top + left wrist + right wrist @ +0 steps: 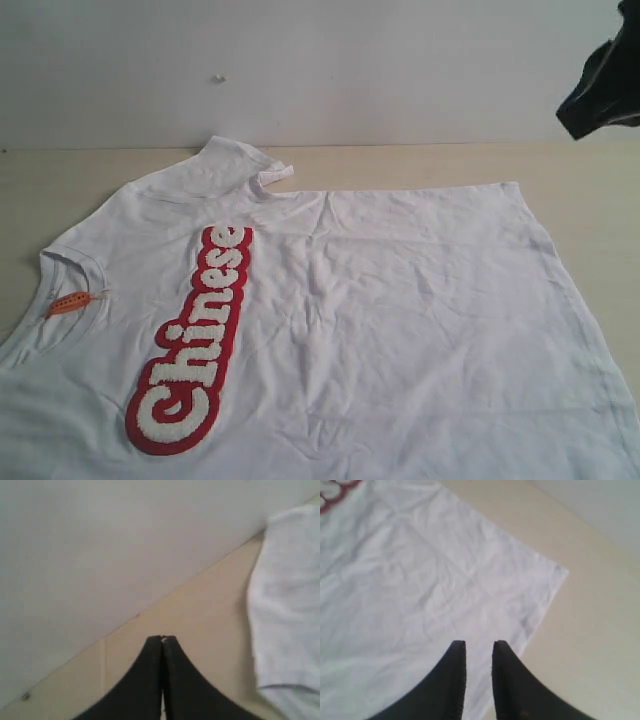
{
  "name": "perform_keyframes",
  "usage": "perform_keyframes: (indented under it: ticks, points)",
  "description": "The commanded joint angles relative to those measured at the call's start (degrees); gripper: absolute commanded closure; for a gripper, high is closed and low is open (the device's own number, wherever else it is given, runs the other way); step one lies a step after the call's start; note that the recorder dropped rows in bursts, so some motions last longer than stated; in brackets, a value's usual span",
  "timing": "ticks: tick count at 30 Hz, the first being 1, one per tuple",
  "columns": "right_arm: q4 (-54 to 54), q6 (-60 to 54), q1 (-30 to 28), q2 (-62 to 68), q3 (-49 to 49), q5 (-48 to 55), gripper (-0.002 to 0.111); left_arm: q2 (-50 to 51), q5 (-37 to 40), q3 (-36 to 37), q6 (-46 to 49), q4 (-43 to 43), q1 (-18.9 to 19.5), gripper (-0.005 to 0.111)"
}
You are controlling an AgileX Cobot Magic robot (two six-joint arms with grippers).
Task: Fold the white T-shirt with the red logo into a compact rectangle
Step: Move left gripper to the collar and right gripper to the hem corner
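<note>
The white T-shirt (400,320) lies spread flat and wrinkled on the table, front up, collar to the left with an orange neck tag (70,302). The red logo (195,345) runs along its chest. One sleeve (235,165) is bunched at the far edge. My right gripper (479,645) hovers open above the shirt (420,580) near its hem corner (560,572), with nothing between the fingers. In the exterior view only a black part of that arm (603,85) shows at the top right. My left gripper (162,639) is shut and empty over bare table, beside a shirt edge (287,605).
The light wooden table (580,200) shows as bare strips behind and to the right of the shirt. A plain white wall (300,70) rises directly behind the table's far edge. The shirt runs past the near edge of the exterior view.
</note>
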Motion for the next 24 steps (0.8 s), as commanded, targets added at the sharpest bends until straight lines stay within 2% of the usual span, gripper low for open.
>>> perform_keyframes:
  ticks: [1,3,4,6,7,8,10,12,15,17,18,22,24]
  points:
    - [-4.5,4.8,-0.2,4.9,-3.2,0.4,0.087,10.7,19.0,-8.5,40.9,-41.4,-0.3,0.107]
    - [-2.9,-0.6,-0.2,4.9,-3.4,1.0,0.087,15.7,27.5,-18.3,76.1,-76.6,-0.3,0.107]
    - [-2.9,-5.7,-0.2,5.0,-3.4,2.8,0.087,16.8,35.1,-22.5,91.5,-88.3,-0.3,0.107]
    - [-2.9,-18.3,-0.2,6.5,-3.4,7.4,0.087,17.0,52.9,-28.2,112.6,-97.9,-0.6,0.107]
    - [-1.4,-23.9,-0.2,7.5,-3.4,9.6,0.087,16.3,58.2,-28.7,121.2,-97.4,-1.0,0.107]
    - [1.5,-28.4,-0.2,8.5,-3.4,11.6,0.087,15.1,58.2,-28.1,128.8,-96.2,-1.3,0.107]
    - [4.1,-35.1,0.4,9.1,-1.8,12.1,0.087,13.9,58.2,-25.9,134.3,-97.6,-1.3,0.106]
    - [0.2,-38.7,2.7,8.9,0.5,12.0,0.087,13.2,52.9,-23.2,136.0,-99.7,-1.3,0.101]
    - [-8.6,-38.2,6.1,8.3,4.3,10.8,0.086,13.5,47.1,-19.0,138.5,-100.3,-1.5,0.077]
    - [-10.8,-37.5,6.7,8.0,6.7,8.2,0.084,14.0,45.0,-15.7,140.3,-97.9,-1.5,0.052]
    - [-10.8,-37.5,6.7,7.9,8.2,7.1,0.083,14.1,42.9,-13.7,140.3,-95.6,-1.5,0.054]
    - [-10.9,-37.5,6.7,7.5,12.1,4.1,0.079,14.1,37.0,-9.6,141.1,-93.0,-1.5,0.075]
    - [-11.3,-37.2,6.7,6.8,14.5,-0.1,0.071,14.1,31.4,-7.4,141.6,-93.0,-1.5,0.072]
